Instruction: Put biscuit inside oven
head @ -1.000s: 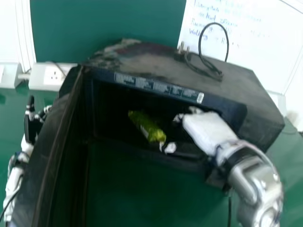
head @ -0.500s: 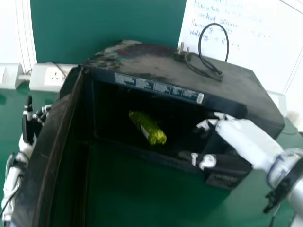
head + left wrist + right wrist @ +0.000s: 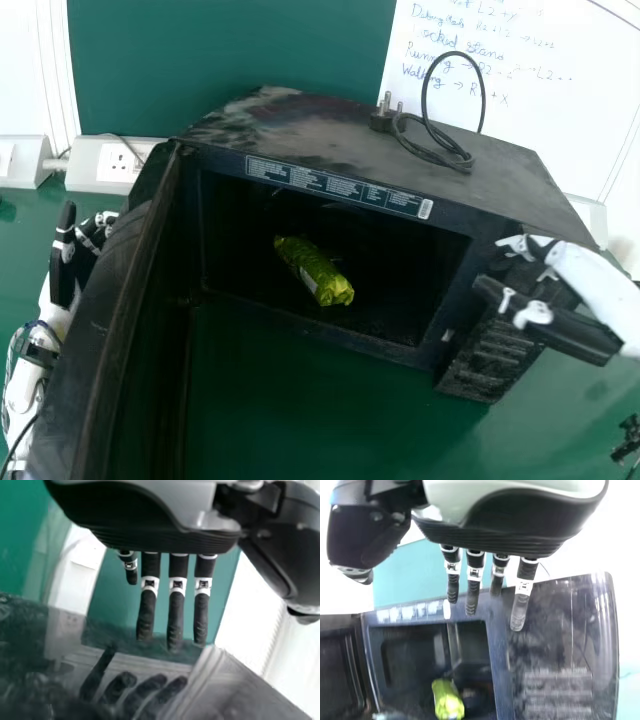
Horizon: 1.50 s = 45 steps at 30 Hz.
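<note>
Green desk (image 3: 540, 435) supports black oven (image 3: 350, 130), door (image 3: 100, 310) open. Biscuit pack (image 3: 313, 271) lies inside. Right hand (image 3: 600, 288), fingers extended, empty, at control panel (image 3: 488, 362); left hand (image 3: 65, 262), fingers extended, beside door. Placement appears complete; next: swing door toward closed with left hand.

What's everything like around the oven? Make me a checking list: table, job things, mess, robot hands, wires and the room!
Surface: green table under the oven.
Job's things: green biscuit pack lies inside the oven; door open.
Clutter: small dark thing, unclear what, at the head view's right edge.
Hands: left open beyond the door; right open by the control panel.
Cables: one with its plug on the oven.
Surroundings: whiteboard, wall socket.
</note>
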Motion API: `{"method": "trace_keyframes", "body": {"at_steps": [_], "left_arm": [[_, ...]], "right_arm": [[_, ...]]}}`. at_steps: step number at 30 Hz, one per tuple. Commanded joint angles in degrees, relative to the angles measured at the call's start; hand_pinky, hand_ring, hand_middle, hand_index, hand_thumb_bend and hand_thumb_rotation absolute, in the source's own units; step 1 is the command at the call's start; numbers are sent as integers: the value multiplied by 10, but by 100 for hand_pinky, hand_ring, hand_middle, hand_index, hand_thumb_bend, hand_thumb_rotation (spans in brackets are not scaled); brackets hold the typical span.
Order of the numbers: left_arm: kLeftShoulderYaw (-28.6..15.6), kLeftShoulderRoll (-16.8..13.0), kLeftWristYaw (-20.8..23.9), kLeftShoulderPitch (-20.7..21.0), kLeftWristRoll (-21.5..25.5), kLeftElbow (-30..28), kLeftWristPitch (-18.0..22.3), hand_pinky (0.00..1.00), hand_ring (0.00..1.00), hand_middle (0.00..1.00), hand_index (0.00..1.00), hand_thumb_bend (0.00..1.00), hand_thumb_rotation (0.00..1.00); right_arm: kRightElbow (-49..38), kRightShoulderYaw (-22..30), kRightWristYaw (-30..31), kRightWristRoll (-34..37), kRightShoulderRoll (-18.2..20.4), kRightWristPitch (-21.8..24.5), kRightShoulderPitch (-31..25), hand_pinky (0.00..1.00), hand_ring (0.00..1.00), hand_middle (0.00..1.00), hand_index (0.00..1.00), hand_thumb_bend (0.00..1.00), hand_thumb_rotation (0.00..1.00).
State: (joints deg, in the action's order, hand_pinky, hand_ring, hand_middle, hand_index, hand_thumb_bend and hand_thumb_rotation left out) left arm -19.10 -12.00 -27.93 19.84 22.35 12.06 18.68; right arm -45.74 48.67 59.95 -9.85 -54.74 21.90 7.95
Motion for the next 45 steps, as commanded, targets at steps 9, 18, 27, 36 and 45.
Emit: {"method": "trace_keyframes", "body": {"at_steps": [9, 18, 27, 36, 45], "left_arm": [[33, -30, -18, -20, -74, 21, 122, 32, 37, 43, 50, 52, 9], [52, -56, 3, -21, -129, 45, 181, 30, 35, 43, 50, 52, 9], [72, -70, 30, -26, -164, 42, 197, 34, 34, 41, 62, 87, 21], [89, -77, 39, -26, -181, 46, 215, 40, 38, 40, 62, 88, 11], [96, -86, 48, -27, -190, 49, 219, 42, 38, 41, 62, 87, 13]], "right_arm": [[48, 50, -54, -9, -17, 14, -50, 56, 66, 73, 84, 83, 56], [45, 48, -72, 2, -32, 37, -64, 57, 68, 75, 84, 87, 57], [41, 40, -80, 2, -44, 59, -70, 57, 67, 75, 83, 86, 55], [44, 46, -94, 7, -41, 44, -81, 56, 65, 73, 83, 84, 56], [41, 45, -103, 6, -45, 49, -88, 58, 68, 75, 82, 79, 51]]}}
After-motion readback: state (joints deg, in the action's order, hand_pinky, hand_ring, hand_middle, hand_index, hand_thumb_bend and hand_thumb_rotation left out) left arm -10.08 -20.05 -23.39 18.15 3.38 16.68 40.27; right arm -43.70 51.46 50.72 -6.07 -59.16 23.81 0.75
